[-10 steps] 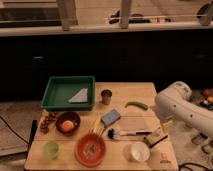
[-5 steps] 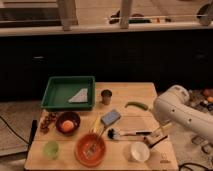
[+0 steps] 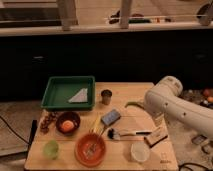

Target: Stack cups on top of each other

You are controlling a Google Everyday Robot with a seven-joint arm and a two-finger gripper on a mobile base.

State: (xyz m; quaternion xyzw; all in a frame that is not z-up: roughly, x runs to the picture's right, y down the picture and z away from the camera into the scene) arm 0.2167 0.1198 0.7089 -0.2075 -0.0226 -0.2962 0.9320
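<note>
A small dull grey metal tumbler [image 3: 106, 96] stands upright at the back middle of the wooden table [image 3: 125, 90], right of the green tray. A pale green translucent cup [image 3: 50, 149] stands upright near the front left corner, far from the tumbler. My white arm [image 3: 172, 102] hangs over the table's right side. The gripper itself does not show in the camera view; it is hidden behind the arm or out of view. Nothing is seen held.
A green tray [image 3: 55, 102] with white paper sits at the back left. A dark brown bowl [image 3: 68, 122], a wide orange bowl [image 3: 91, 149], a blue sponge [image 3: 110, 117], a brush [image 3: 127, 133], a white cup [image 3: 139, 151] and a wooden block [image 3: 156, 137] fill the front.
My white arm has shifted slightly to the left over the table's right side. The cups and other objects have not moved.
</note>
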